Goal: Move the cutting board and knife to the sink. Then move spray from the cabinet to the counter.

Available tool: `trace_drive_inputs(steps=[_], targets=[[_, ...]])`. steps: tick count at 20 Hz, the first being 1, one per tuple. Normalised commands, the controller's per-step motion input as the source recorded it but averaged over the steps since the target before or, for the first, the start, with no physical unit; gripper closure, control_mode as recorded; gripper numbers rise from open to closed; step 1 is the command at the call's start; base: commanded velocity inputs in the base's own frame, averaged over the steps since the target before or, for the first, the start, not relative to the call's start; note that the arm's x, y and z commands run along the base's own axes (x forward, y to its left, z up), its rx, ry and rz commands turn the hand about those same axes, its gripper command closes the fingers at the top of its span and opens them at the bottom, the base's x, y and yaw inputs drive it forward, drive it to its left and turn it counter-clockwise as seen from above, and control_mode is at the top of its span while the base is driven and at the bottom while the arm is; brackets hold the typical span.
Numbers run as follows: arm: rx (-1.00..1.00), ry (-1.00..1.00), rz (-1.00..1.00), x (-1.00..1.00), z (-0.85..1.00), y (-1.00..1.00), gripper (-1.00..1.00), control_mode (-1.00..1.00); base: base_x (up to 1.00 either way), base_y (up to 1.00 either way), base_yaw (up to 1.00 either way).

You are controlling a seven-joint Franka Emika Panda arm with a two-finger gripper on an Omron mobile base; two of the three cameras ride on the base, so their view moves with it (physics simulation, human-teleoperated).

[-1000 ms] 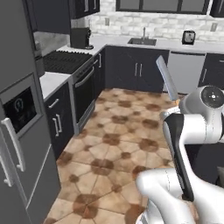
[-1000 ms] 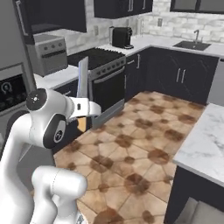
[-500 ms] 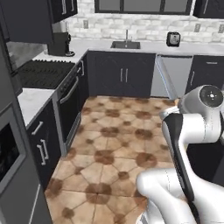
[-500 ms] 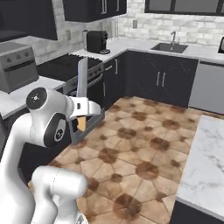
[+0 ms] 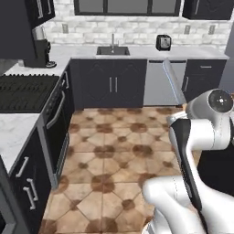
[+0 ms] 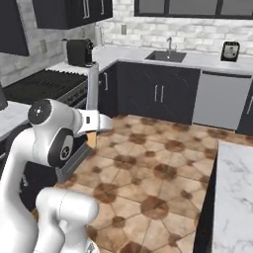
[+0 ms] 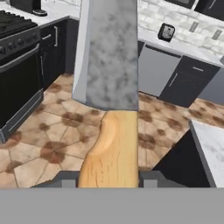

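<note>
The end effector (image 7: pixel 109 181) is clamped on the knife (image 7: pixel 111 92), its two dark fingertips (image 7: pixel 68 179) pressed against either side of the pale tan-orange handle, and the broad silvery-grey blade stands straight up from the hand. From the right base view the knife (image 6: pixel 92 94) rises upright just ahead of the arm's white wrist, handle low and blade pointing toward the ceiling; from the left base view the blade (image 5: pixel 171 80) shows as a thin grey sliver tilted above the arm's upper joint. The arm holds it out over the brown patterned tile floor (image 5: pixel 114 160), in the open middle of the kitchen, well apart from any worktop. Across the room, the sink (image 5: pixel 112 50) sits sunk into the white marble counter (image 5: pixel 192 52) along the back wall, with its slim grey faucet (image 5: pixel 112 40) standing behind the basin; in the right base view the same sink (image 6: pixel 166 56) lies far beyond the knife. A small dark toaster-like appliance (image 5: pixel 163 42) stands on that counter to the right of the sink, and a black coffee machine (image 5: pixel 42 52) sits in the left corner. A black stove (image 5: pixel 25 91) runs along the left side, and a grey dishwasher front (image 5: pixel 162 82) is set among the dark cabinet fronts (image 5: pixel 112 84) to the right of the sink. Another stretch of marble counter (image 6: pixel 234 192) lies close on the robot's right.
</note>
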Motion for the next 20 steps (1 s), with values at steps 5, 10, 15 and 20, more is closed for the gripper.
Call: trace_drive_inputs(steps=[5,10,15,20], targets=[[0.0,0.0,0.0,0.0,0.0,0.0,1.0,1.0,1.0,0.1,-0.23],[0.0,0.0,0.0,0.0,0.0,0.0,1.0,1.0,1.0,0.07,-0.19],[0.0,0.0,0.0,0.0,0.0,0.0,1.0,1.0,1.0,0.52,-0.17],[0.0,0.0,0.0,0.0,0.0,0.0,1.0,1.0,1.0,0.73,-0.1]])
